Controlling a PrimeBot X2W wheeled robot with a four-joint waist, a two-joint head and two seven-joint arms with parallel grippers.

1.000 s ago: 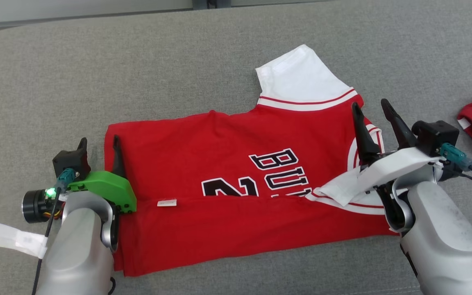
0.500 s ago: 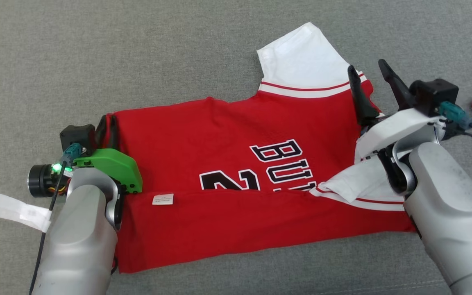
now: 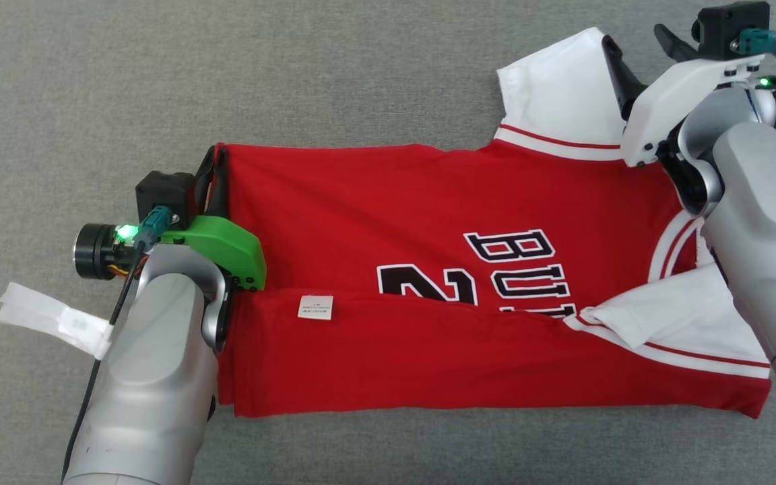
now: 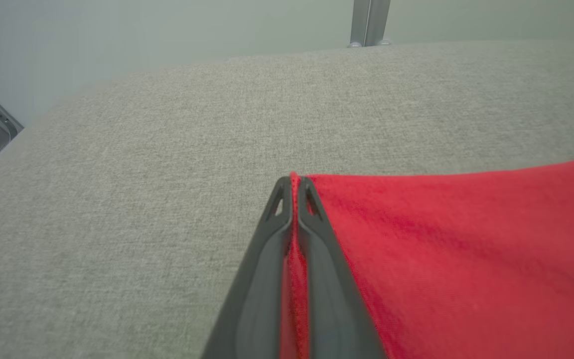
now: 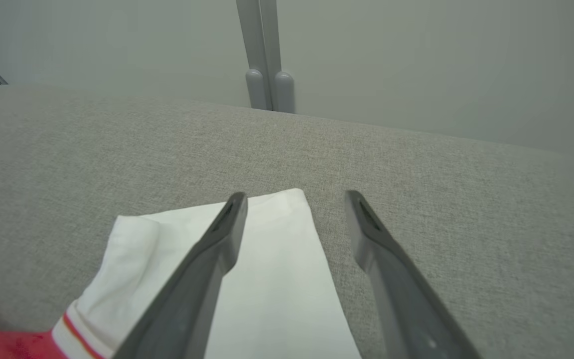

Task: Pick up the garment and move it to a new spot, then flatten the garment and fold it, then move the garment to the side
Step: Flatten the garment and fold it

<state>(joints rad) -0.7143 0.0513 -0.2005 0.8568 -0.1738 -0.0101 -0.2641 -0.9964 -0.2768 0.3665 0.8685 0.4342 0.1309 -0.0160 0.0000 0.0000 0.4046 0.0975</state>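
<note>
Pinching the jersey (image 3: 388, 195) by its far corner on the grey cushion (image 3: 294, 81), our left gripper (image 3: 215, 158) grips tight. Our right gripper (image 3: 634, 37) gapes astride the sleeve (image 3: 556, 87) edge; closing here, we might snag only a sliver, skewing the fold.

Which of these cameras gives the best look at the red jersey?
The head view: nearly the whole jersey lies flat on the grey cushion, lettering included. The left wrist view has just its red corner, pinched in the left claw. The right wrist view has one white sleeve, with the open right claw over its edge.
</note>
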